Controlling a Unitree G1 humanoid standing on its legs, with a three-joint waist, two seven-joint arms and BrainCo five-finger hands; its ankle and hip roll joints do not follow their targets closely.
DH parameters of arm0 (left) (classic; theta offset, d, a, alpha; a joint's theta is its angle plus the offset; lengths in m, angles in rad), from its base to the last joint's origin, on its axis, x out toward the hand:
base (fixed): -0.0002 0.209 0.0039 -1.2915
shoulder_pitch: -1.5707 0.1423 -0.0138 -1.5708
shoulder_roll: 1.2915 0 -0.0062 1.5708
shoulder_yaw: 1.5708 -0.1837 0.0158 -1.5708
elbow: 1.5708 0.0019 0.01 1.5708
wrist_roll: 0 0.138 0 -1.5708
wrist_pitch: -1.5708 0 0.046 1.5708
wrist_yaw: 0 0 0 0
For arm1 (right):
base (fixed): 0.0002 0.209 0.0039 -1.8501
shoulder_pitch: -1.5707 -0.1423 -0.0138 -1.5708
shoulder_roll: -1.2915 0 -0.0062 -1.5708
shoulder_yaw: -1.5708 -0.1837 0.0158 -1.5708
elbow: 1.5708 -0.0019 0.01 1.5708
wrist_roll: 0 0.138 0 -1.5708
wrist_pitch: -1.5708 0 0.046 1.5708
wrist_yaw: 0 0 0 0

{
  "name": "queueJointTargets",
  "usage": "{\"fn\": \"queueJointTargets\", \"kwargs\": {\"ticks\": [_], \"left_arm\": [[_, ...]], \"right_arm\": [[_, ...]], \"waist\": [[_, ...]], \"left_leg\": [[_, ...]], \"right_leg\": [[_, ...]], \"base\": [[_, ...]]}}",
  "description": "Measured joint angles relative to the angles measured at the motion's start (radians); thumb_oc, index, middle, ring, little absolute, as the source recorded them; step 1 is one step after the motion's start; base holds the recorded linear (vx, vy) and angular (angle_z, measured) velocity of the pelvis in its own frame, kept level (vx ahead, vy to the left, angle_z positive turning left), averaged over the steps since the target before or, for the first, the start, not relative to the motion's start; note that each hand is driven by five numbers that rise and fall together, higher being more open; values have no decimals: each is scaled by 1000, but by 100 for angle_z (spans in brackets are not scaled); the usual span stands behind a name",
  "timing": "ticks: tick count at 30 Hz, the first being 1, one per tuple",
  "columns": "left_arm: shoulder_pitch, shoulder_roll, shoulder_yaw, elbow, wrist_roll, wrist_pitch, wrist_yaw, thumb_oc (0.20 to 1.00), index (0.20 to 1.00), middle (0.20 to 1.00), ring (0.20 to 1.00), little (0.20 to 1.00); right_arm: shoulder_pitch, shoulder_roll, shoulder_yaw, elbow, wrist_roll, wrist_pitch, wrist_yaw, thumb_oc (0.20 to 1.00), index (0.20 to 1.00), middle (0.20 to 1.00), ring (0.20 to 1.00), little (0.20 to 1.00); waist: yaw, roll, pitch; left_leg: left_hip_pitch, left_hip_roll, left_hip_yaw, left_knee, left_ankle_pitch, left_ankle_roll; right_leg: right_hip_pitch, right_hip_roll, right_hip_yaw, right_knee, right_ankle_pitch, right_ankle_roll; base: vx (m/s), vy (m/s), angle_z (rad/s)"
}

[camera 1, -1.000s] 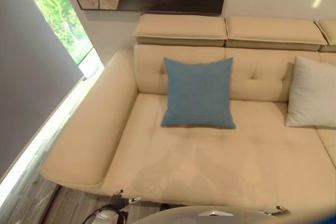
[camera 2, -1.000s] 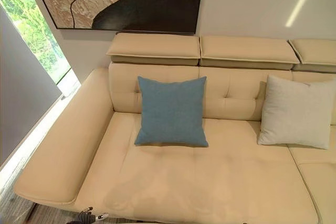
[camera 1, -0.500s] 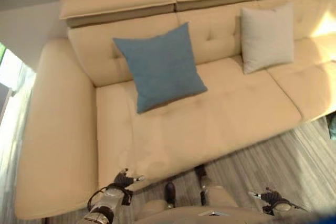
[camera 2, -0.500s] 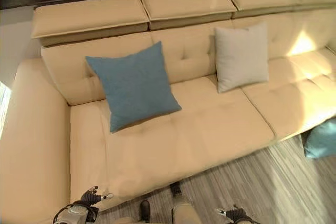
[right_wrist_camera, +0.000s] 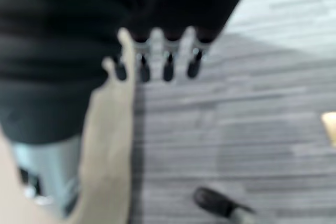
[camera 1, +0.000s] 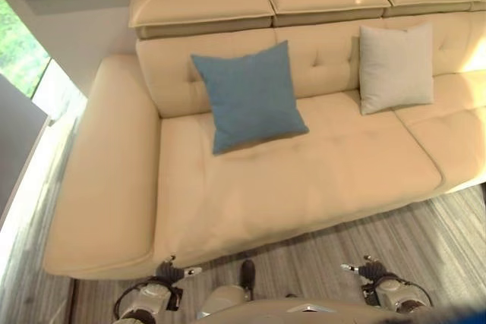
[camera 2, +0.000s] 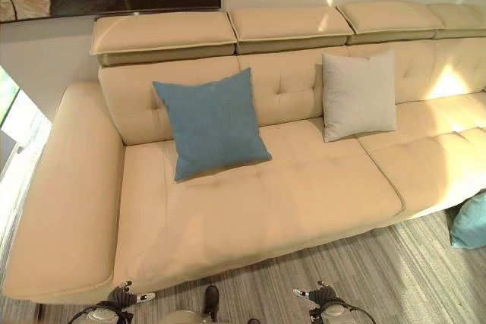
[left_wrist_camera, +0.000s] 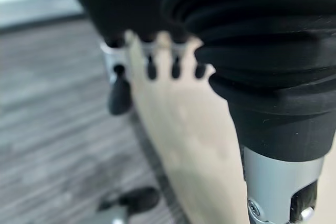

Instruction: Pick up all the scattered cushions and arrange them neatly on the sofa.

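A blue cushion leans upright against the backrest near the armrest end of the cream sofa, and a pale grey cushion leans against the backrest further toward the sofa's far end; both look placed. The one cushion not yet on the sofa is a teal cushion on the wood floor, just off the seat's front edge at the sofa's far end. It lies well apart from both hands, off to the robot's right, so the right hand is the nearer one. That hand hangs relaxed and empty, and the left hand hangs likewise, empty, beside the front corner under the armrest.
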Motion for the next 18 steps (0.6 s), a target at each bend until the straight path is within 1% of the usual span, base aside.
{"fn": "queueJointTargets", "kwargs": {"ticks": [1, 2, 3, 4, 5, 6, 7, 8, 9, 10, 11, 12, 13, 14, 15, 16, 17, 18], "left_arm": [[0, -2, -12, 7, 0, 1, 0, 1000, 1000, 1000, 1000, 1000], [0, -7, -18, 24, 0, 1, 0, 1000, 1000, 1000, 1000, 1000], [-16, -26, -17, 41, 0, 1, 0, 1000, 1000, 1000, 1000, 1000], [-26, -39, -18, 45, 0, 1, 0, 1000, 1000, 1000, 1000, 1000], [-29, -42, -18, 45, 0, 1, 0, 1000, 1000, 1000, 1000, 1000], [-52, -65, -22, 43, 0, 1, 1, 1000, 1000, 1000, 1000, 1000], [-85, -78, -53, 45, 2, 0, 0, 1000, 1000, 1000, 1000, 1000], [-102, -77, -60, 46, 7, 0, 1, 1000, 1000, 1000, 1000, 1000], [-114, -75, -61, 45, 23, -2, 2, 1000, 1000, 1000, 1000, 1000], [-127, -74, -61, 45, 33, -2, 3, 1000, 1000, 1000, 1000, 1000], [-135, -73, -61, 48, 39, 0, 4, 1000, 1000, 1000, 1000, 1000], [-133, -73, -60, 49, 40, 0, 7, 1000, 1000, 1000, 1000, 1000], [-118, -74, -60, 47, 40, 0, 9, 1000, 1000, 1000, 1000, 1000], [-101, -68, -60, 38, 40, -3, 16, 1000, 1000, 1000, 1000, 1000], [-98, -78, -58, 55, 41, 3, 23, 1000, 1000, 1000, 1000, 1000], [-94, -93, -58, 62, 41, 9, 25, 1000, 1000, 1000, 1000, 1000], [-88, -97, -60, 63, 41, 8, 28, 1000, 1000, 1000, 1000, 1000], [-86, -95, -61, 63, 41, 8, 30, 1000, 1000, 1000, 1000, 1000]], "right_arm": [[0, 0, 0, 9, 0, 0, -2, 1000, 1000, 1000, 1000, 1000], [3, 3, 7, 21, 7, 3, -2, 1000, 1000, 1000, 1000, 1000], [7, -10, 5, 19, 12, 5, -4, 1000, 1000, 1000, 1000, 1000], [15, -10, 3, 14, 24, 8, -4, 1000, 1000, 1000, 1000, 1000], [17, -11, 3, 13, 26, 10, -5, 1000, 1000, 1000, 1000, 1000], [10, -9, 7, 12, 28, 16, -8, 1000, 1000, 1000, 1000, 1000], [-9, -1, 6, 12, 28, 20, -13, 1000, 1000, 1000, 1000, 1000], [-11, 13, 7, 11, 28, 20, -15, 1000, 1000, 1000, 1000, 1000], [-18, 27, 11, 11, 28, 21, -17, 1000, 1000, 1000, 1000, 1000], [-29, 43, 16, 5, 28, 21, -20, 1000, 1000, 1000, 1000, 1000], [-41, 64, 34, -18, 27, 20, -21, 1000, 1000, 1000, 1000, 1000], [-50, 81, 46, -26, 26, 20, -23, 1000, 1000, 1000, 1000, 1000], [-54, 102, 53, -33, 26, 18, -25, 1000, 1000, 1000, 1000, 1000], [-73, 117, 57, -46, 25, 14, -31, 1000, 1000, 1000, 1000, 1000], [-86, 126, 80, -46, 25, 13, -34, 1000, 1000, 1000, 1000, 1000], [-69, 122, 71, -56, 41, 11, -37, 1000, 1000, 1000, 1000, 1000], [-68, 113, 84, -59, 25, 13, -43, 1000, 1000, 1000, 1000, 1000], [-65, 113, 85, -56, 20, 13, -43, 1000, 1000, 1000, 1000, 1000]], "waist": [[-2, -1, 4], [-3, -38, 11], [-30, -54, 14], [-47, -39, 10], [-50, -38, 10], [-64, -16, 15], [-89, 8, 30], [-94, 11, 29], [-89, 12, 29], [-85, 14, 30], [-83, 17, 36], [-85, 17, 42], [-78, 16, 54], [-49, 27, 63], [-30, 54, 87], [-42, 74, 89], [-39, 89, 81], [-25, 96, 74]], "left_leg": [[-3, 4, -15, 19, -3, -9], [-23, -37, -146, 148, -77, -38], [-29, -45, -195, 276, -150, -34], [-1, -41, -225, 269, -168, -30], [8, -40, -239, 259, -172, -30], [64, -19, -271, 131, -172, -24], [109, -5, -262, 36, -137, 21], [115, -13, -251, 11, -121, 30], [118, -22, -228, -2, -113, 40], [113, -33, -199, -11, -105, 48], [107, -45, -141, -29, -89, 70], [107, -61, -93, -30, -85, 76], [97, -66, -38, -11, -88, 80], [45, -37, 31, 51, -109, 100], [36, -20, 82, 57, -115, 138], [36, -16, 94, 60, -108, 152], [40, -10, 101, 55, -101, 158], [44, -4, 113, 43, -98, 145]], "right_leg": [[3, 5, 2, 0, 4, -9], [-2, -28, 26, 7, 20, -52], [-9, -41, 47, 5, 42, -40], [-12, -40, 58, 8, 47, -33], [-15, -39, 64, 10, 49, -30], [-34, -31, 102, 16, 58, -13], [-51, -30, 122, 15, 70, 6], [-67, -37, 132, 23, 79, 19], [-93, -44, 152, 34, 84, 27], [-121, -48, 172, 45, 95, 43], [-157, -65, 202, 44, 121, 77], [-176, -79, 201, 36, 151, 96], [-195, -79, 192, 21, 201, 109], [-234, -70, 137, -2, 251, 141], [-263, -78, -61, 96, 183, 137], [-246, -95, -125, 204, 125, 125], [-231, -102, -126, 341, 43, 110], [-227, -96, -111, 427, -8, 120]], "base": [[-130, 53, -41], [-151, 154, -65], [-134, 190, -60], [-131, 241, -32], [-77, 187, -48], [-114, 264, -79], [-108, 233, -86], [-141, 253, -66], [-126, 191, -70], [-134, 188, -116], [-231, 209, -133], [-246, 198, -148], [-257, 183, -167], [-192, 153, -218], [-179, 117, -167], [-159, 59, -95], [-170, -9, -17], [-124, -18, -41]]}}
